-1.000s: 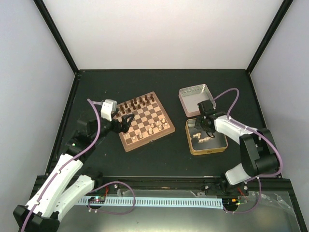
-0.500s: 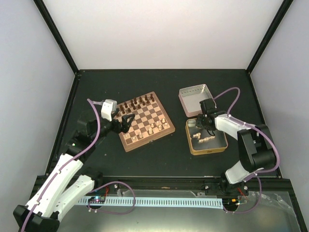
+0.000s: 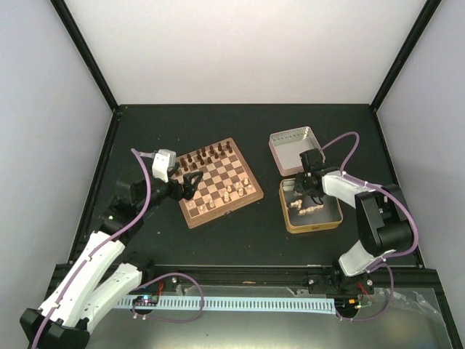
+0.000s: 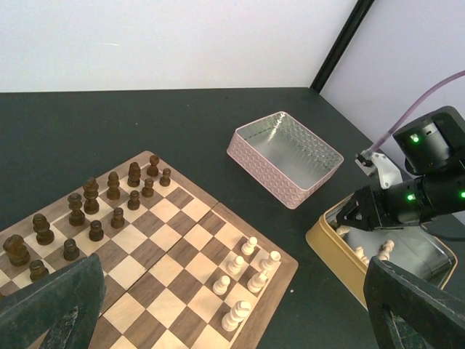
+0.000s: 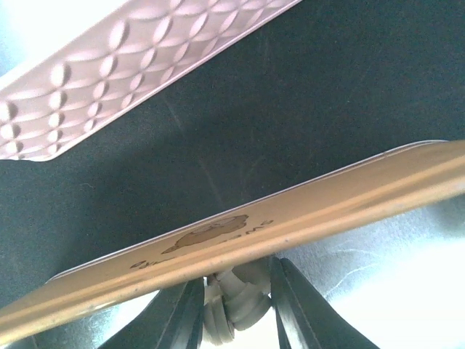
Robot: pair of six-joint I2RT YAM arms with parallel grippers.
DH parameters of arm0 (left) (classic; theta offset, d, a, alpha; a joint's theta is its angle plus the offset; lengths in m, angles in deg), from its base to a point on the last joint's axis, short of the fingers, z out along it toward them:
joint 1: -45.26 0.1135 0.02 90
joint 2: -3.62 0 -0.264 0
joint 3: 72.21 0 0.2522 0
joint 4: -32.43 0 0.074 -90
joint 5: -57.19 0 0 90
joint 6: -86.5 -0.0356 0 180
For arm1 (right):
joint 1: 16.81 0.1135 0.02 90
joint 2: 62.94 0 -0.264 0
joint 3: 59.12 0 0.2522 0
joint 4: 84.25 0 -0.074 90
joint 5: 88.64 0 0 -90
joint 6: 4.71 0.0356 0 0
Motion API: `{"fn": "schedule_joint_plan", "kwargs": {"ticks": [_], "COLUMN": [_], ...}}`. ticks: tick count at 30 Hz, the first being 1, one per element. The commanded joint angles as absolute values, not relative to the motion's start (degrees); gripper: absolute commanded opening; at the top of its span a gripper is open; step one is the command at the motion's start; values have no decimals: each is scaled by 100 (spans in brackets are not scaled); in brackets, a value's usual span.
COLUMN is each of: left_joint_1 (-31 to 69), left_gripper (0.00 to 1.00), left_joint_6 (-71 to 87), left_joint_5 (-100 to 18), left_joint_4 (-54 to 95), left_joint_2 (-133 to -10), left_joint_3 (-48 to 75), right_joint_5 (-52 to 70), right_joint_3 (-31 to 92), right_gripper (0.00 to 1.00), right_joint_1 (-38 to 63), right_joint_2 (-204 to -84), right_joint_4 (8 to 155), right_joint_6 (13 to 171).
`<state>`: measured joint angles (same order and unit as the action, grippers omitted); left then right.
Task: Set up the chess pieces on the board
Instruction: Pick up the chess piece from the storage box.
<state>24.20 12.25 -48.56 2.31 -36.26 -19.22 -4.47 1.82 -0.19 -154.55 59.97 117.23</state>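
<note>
Black tabletop (image 3: 254, 123), and on it, a little left of its middle, sits the board (image 3: 220, 210), turned at an angle to the table's edges. Dark brown pieces (image 3: 204, 155) stand in two rows along the board's far-left edge. A handful of pale chess pieces (image 3: 231, 193) stand in a loose cluster on the squares near the board's right corner. More of them lie on their sides in the gold tin (image 3: 314, 227), which rests between the board and the table's right edge. Just beyond the tin, toward the table's far edge, is the empty pinkish tin lid (image 3: 275, 154), hollow side up.

The right gripper (image 3: 308, 187) reaches down into the far end of the gold tin. From its wrist camera, its fingers (image 5: 185, 313) are drawn in close on a pale piece (image 5: 234, 304) lying between them, not yet gripped, right behind the tin's gold rim.

The left gripper (image 3: 190, 182) hovers at the board's left edge with its jaws spread as wide as they go and nothing between them. Its wrist camera looks across the board toward the tin.
</note>
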Motion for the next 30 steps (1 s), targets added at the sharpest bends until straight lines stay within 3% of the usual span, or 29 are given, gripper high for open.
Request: {"fn": "schedule_joint_plan", "kwargs": {"ticks": [1,8,16,30], "left_joint_1": [2458,2461,2461,2461], "left_gripper": [99,99,99,99], "left_joint_6": [1298,1311,1311,1509], "left_joint_5": [-4979,-5015,-5006,-5498], "left_joint_4": [412,440,430,702], "left_joint_2": [-3668,-3686,-3664,-3710], "left_joint_3": [-1907,-1907,-1921,-2070], "right_joint_5": [-548,-459,-512,-125], "right_joint_3": [259,510,442,-218], "right_gripper": [27,34,14,12], "right_joint_1": [-56,-55,-55,-51], "right_joint_2": [-15635,-15802,-15588,-14130], "right_joint_4": [5487,5205,5247,6284], "right_joint_6": [11676,11652,11711,11747]}}
